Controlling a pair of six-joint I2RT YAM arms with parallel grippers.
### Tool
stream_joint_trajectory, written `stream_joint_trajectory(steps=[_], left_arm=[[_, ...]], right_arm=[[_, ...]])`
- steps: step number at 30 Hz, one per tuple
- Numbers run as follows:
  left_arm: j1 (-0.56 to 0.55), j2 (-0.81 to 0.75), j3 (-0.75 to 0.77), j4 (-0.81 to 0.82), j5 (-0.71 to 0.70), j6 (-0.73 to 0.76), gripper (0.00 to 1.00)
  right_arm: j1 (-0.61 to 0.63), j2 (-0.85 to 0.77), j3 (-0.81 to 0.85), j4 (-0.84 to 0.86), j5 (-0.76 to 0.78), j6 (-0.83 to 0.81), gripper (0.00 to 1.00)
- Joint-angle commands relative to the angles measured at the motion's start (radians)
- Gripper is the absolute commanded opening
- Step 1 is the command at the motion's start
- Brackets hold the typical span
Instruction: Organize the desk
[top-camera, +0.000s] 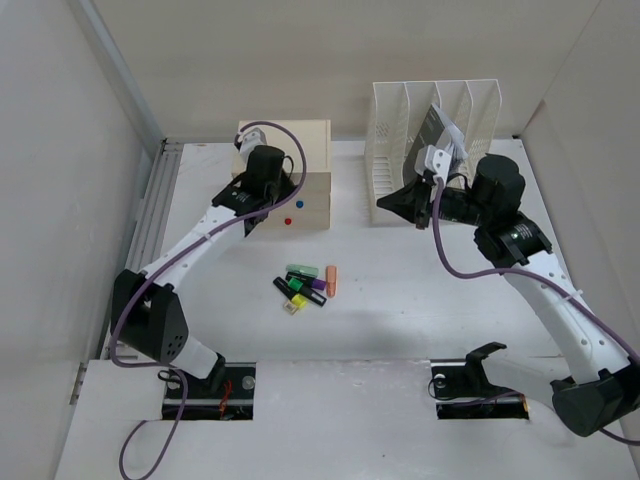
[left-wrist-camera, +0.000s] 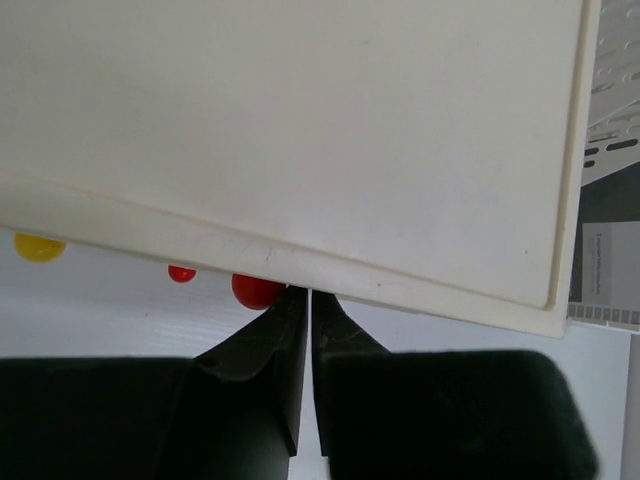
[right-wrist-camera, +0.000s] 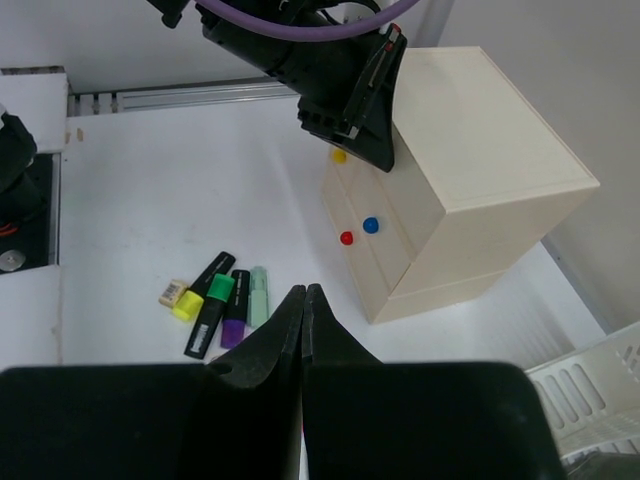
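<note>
Desk surface (top-camera: 420, 320): white, matte, fills the top view from the arm bases to the back wall. Bears an aluminium rail (top-camera: 160, 200) down its left side and two rectangular cutouts (top-camera: 210, 392) at the bases. Carries a white slotted file rack (top-camera: 395, 130) at back right and a beige drawer box (top-camera: 305, 150) at back left, well apart.

Rack: holds a dark flat item (top-camera: 432, 125) in one slot. Lower front blocked in the top view by the right arm; shows only as a corner in either wrist view.

Box: lid fills most of the left wrist view. Front shows only in the top and right wrist views, its upper left corner hidden behind the left arm.

Left end effector (left-wrist-camera: 310, 295): fingers slightly apart and opening, holding nothing, tips at the lid's front edge, just beside a red knob (left-wrist-camera: 255, 290).

Right end effector (right-wrist-camera: 303, 292): pressed together and empty, hangs above the surface in front of the rack.

Markers (top-camera: 305, 285): loose cluster mid-surface, near the box. Only the top view shows the orange one (top-camera: 331, 280).

Knobs: yellow (right-wrist-camera: 339, 156) well to the left of the left fingers, blue (right-wrist-camera: 371, 225) and red lower down.
</note>
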Motion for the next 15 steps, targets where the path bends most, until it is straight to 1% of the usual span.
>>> stream_joint_trajectory(steps=[1,2,3,4,5,6,7,8,9,10,11,12,14,15], left_arm=[[-0.008,-0.094,-0.014,0.068,-0.009,0.009,0.06],[-0.018,-0.125,-0.04,0.068,-0.009,0.009,0.13],[-0.028,-0.194,-0.092,0.068,-0.009,0.009,0.29],[-0.038,-0.229,-0.121,0.068,0.0,0.0,0.4],[-0.038,-0.266,-0.153,0.077,0.01,0.0,0.48],[-0.038,-0.338,-0.184,0.077,0.01,0.0,0.56],[-0.038,-0.37,-0.242,0.077,0.01,0.0,0.67],[-0.038,-0.397,-0.271,0.077,0.001,0.0,0.7],[-0.038,-0.417,-0.296,0.087,-0.011,0.0,0.71],[-0.023,-0.441,-0.339,0.087,-0.011,0.0,0.71],[-0.012,-0.441,-0.357,0.087,-0.011,0.0,0.71],[-0.002,-0.441,-0.374,0.096,-0.011,0.0,0.69],[0.008,-0.451,-0.429,0.117,-0.026,0.0,0.61],[0.017,-0.451,-0.451,0.14,-0.026,0.0,0.55]], right_arm=[[-0.008,-0.009,-0.009,0.034,-0.03,0.001,0.0],[-0.008,-0.009,-0.009,0.034,-0.03,0.001,0.04],[-0.008,-0.009,-0.009,0.034,-0.03,0.001,0.19],[-0.008,0.003,-0.009,0.034,-0.03,0.001,0.29],[-0.008,0.012,-0.009,0.034,-0.03,0.001,0.41],[-0.008,0.012,-0.009,0.034,-0.03,0.001,0.71],[-0.008,0.023,-0.009,0.034,-0.03,0.001,0.79],[-0.008,0.035,-0.009,0.034,-0.03,0.013,0.84],[-0.008,0.035,-0.009,0.034,-0.03,0.014,0.9],[-0.008,0.046,-0.009,0.034,-0.03,0.024,0.93],[-0.008,0.046,0.0,0.034,-0.02,0.024,0.93],[-0.008,0.055,0.0,0.034,-0.02,0.035,0.93],[-0.008,0.055,0.0,0.034,-0.01,0.047,0.85],[-0.008,0.055,0.0,0.034,-0.01,0.059,0.78]])
